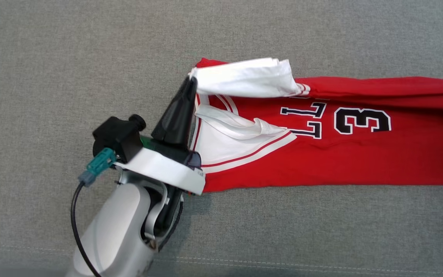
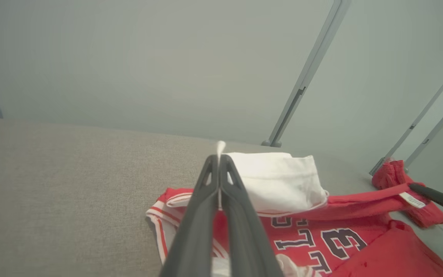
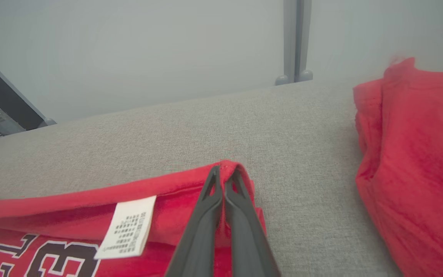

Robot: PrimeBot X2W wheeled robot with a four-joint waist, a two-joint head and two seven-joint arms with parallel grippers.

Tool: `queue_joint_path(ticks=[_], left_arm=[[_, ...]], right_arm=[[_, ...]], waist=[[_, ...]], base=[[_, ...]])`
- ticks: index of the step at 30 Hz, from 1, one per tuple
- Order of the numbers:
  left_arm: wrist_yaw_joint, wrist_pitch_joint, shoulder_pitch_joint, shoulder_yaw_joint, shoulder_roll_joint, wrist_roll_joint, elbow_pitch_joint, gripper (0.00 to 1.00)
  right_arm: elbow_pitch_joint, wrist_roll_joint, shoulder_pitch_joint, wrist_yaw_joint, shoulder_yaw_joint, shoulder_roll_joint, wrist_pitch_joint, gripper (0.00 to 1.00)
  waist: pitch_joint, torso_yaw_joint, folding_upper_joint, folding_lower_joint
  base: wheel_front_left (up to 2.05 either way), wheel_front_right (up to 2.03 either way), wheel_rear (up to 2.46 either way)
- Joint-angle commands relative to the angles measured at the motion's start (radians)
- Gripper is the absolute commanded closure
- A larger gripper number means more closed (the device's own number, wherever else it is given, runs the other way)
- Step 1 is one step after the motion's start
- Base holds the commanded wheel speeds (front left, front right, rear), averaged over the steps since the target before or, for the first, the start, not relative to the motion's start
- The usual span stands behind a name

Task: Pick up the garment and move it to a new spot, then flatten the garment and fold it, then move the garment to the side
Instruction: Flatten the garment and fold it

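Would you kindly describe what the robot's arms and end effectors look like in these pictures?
The left end effector has two long, dark, tapering fingers. Behind them sit a white wrist band, a black camera block and a teal connector feeding a black cable along the silver-grey forearm. The right end effector has matching dark fingers.

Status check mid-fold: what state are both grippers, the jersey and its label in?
red jersey: laid out lengthwise on the grey surface, far edge pinched at both ends.
white flap: lifted off the jersey front.
left gripper: shut on the white flap.
right gripper: shut on the red jersey's edge.
care label: exposed, print facing up.
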State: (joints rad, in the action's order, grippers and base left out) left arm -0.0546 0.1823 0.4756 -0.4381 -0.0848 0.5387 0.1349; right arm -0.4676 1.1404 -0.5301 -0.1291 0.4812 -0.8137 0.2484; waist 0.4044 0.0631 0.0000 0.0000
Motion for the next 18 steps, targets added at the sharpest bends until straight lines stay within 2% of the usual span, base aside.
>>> queue_joint_path(ticks=[1, 7, 9, 18], left_arm=[[-0.012, -0.009, -0.013, 0.024, -0.020, 0.003, -0.036, 1.00], [-0.040, -0.035, -0.091, -0.010, -0.028, -0.009, -0.092, 1.00], [-0.053, -0.051, -0.127, -0.022, -0.030, -0.007, -0.095, 1.00], [-0.071, -0.072, -0.164, -0.042, -0.034, -0.004, -0.005, 1.00]], right_arm=[[0.012, -0.016, 0.048, -0.002, -0.007, -0.046, 0.013, 1.00], [0.015, -0.033, 0.104, -0.002, -0.050, -0.034, 0.013, 1.00], [0.014, -0.065, 0.141, -0.002, -0.035, -0.036, 0.013, 1.00], [0.020, -0.089, 0.209, -0.002, -0.022, -0.016, 0.013, 1.00]], waist=[[-0.001, 0.001, 0.0000, 0.0000], [-0.009, 0.012, 0.0000, 0.0000], [-0.015, 0.014, 0.0000, 0.0000], [-0.031, 0.008, 0.0000, 0.0000]], base=[[0.00, 0.00, 0.00], [0.00, 0.00, 0.00], [0.00, 0.00, 0.00], [0.00, 0.00, 0.00]])
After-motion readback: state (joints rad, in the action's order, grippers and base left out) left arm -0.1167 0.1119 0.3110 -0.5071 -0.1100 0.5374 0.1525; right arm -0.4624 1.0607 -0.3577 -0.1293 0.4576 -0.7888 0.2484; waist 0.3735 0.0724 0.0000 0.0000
